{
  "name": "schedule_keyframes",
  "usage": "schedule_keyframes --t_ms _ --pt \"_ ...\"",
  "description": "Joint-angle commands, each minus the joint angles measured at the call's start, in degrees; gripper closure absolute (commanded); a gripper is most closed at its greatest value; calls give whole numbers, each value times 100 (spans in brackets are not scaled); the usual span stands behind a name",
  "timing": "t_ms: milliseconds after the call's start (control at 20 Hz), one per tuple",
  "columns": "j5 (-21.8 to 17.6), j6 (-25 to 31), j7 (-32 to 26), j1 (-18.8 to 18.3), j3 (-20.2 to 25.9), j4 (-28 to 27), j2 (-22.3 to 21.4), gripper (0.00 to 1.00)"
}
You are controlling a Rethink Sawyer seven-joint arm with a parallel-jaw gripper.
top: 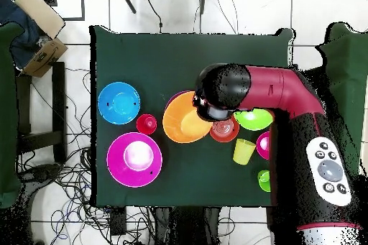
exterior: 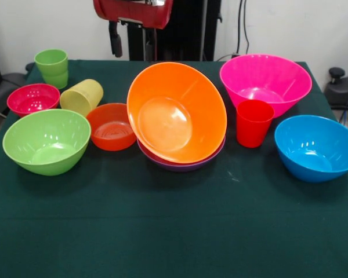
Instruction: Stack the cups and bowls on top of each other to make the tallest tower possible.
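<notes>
On the counter (exterior: 162, 231) the orange bowl (exterior: 177, 113) leans tilted in the purple bowl (exterior: 182, 164), pink bowl (exterior: 265, 81) apart, while the claw (exterior: 113, 40) above is open.

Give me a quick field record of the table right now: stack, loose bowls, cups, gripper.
stack: orange bowl tilted, resting in purple bowl
loose big bowls: pink bowl, blue bowl, lime bowl, all upright
small bowls: red-orange bowl, magenta bowl
cups: green cup and red cup upright; yellow cup lying tipped
gripper: fingers visible above the stack; open
</notes>
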Motion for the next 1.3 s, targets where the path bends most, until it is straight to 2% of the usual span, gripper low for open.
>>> schedule_keyframes --t_ms 50,150,250,400,500,850,1050,1300 --pt "374 -386 -451 -11 572 96 51 0" --pt "245 4 -953 -37 650 -4 44 0" --pt "167 277 -1001 31 618 -131 27 0" --pt "127 367 -705 204 547 -351 85 0" --pt "45 437 -818 246 565 -409 100 0" --pt "-89 176 -979 240 546 -209 104 0" --pt "-100 365 -1224 149 616 -241 78 0" --pt "-140 318 -1354 32 675 -188 117 0"
